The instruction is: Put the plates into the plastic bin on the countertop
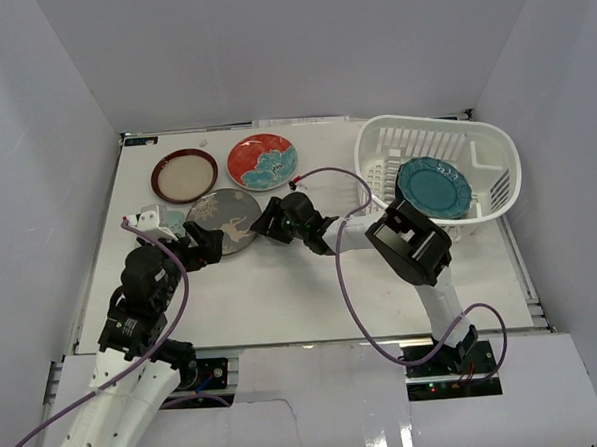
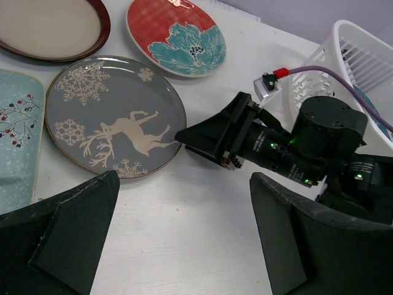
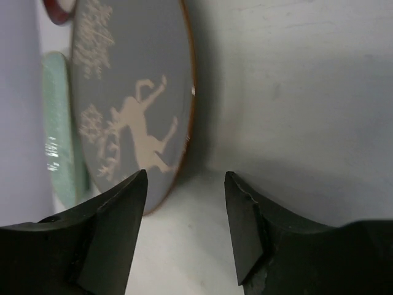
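Note:
The white plastic bin [image 1: 495,151] stands at the right with the teal scalloped plate [image 1: 434,187] in it. On the countertop [image 1: 282,294] lie the dark-rimmed cream plate [image 1: 184,175], the red-teal floral plate [image 1: 262,161], the grey deer plate [image 1: 228,219] and, partly hidden, the pale-green rectangular plate [image 1: 168,220]. My right gripper [image 1: 261,223] is open at the deer plate's right rim [image 3: 187,123], one finger [image 3: 116,215] over the rim. My left gripper [image 1: 204,244] is open and empty just in front of that plate [image 2: 113,114]. The teal square and orange woven plates are not seen.
Grey panels wall the countertop on three sides. A purple cable [image 1: 347,281] loops from the right arm across the table. In the left wrist view the right gripper [image 2: 190,134] lies between the deer plate and the bin [image 2: 362,55].

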